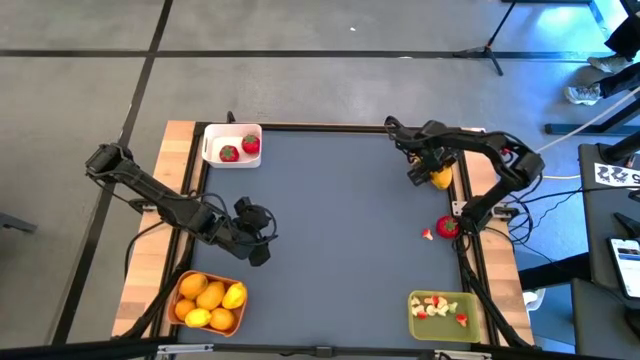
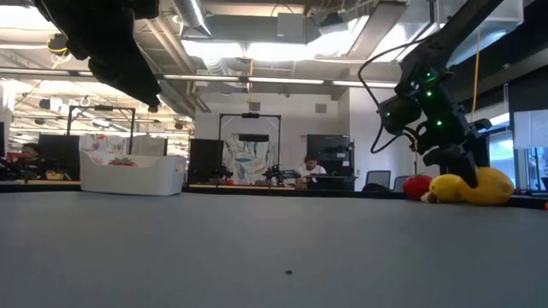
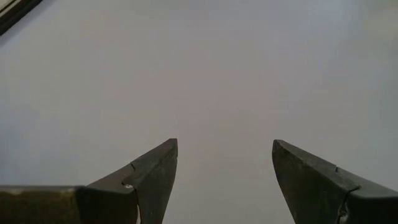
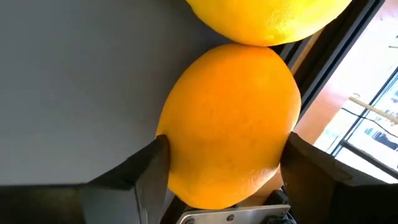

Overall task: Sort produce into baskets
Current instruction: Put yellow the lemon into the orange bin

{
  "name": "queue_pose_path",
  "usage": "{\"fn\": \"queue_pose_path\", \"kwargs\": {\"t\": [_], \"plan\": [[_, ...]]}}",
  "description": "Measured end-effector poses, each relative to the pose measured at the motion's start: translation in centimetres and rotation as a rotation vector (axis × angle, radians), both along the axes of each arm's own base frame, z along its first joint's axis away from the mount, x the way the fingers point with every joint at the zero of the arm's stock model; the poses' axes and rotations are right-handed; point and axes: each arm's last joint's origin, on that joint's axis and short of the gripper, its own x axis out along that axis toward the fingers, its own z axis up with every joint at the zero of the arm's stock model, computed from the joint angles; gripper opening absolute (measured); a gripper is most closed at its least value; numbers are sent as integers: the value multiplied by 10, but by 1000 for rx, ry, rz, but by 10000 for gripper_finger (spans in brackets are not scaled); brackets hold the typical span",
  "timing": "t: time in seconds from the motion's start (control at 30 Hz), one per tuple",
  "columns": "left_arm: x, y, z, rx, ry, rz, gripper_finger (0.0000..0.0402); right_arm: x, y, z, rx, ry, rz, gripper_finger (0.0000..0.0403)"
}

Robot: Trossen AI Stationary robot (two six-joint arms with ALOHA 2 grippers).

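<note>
The right pincer (image 4: pixel 221 168) brackets a smooth orange citrus fruit (image 4: pixel 230 124): the fruit fills the gap between the two dark fingers (image 4: pixel 146 171), both of which lie against its sides, so the pincer is closed onto the fruit at roughly mid-opening. Directly beyond that fruit, and touching it, lies a yellow dimpled lemon (image 4: pixel 273 18). In the overhead view this pair sits at the far right edge of the dark grey surface (image 1: pixel 330 220), under the right pincer (image 1: pixel 425 172). In the low view the yellow fruit (image 2: pixel 471 188) rests on the surface with the pincer bearing down on it. Nearer along the right edge lies a red strawberry with a green top (image 1: pixel 447 227), with a small red-and-pale bit (image 1: pixel 427 234) just beside it. The olive-green rectangular basket (image 1: pixel 444 332) stands at the near right corner and contains small pale and red pieces. The left pincer (image 3: pixel 224 168) hangs over bare surface with its fingers well apart and nothing between them; overhead it sits at the left side (image 1: pixel 255 235), between the orange rectangular basket (image 1: pixel 180 290), which holds lemons and orange citrus at the near left, and the white square basket (image 1: pixel 210 150), which holds two strawberries at the far left corner.
</note>
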Motion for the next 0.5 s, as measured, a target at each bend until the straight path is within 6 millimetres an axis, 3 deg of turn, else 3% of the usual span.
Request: {"fn": "queue_pose_path", "kwargs": {"t": [0.5], "plan": [[0,0,0,20,9,-20,256,31,54,30,-4,-275,119,245]]}}
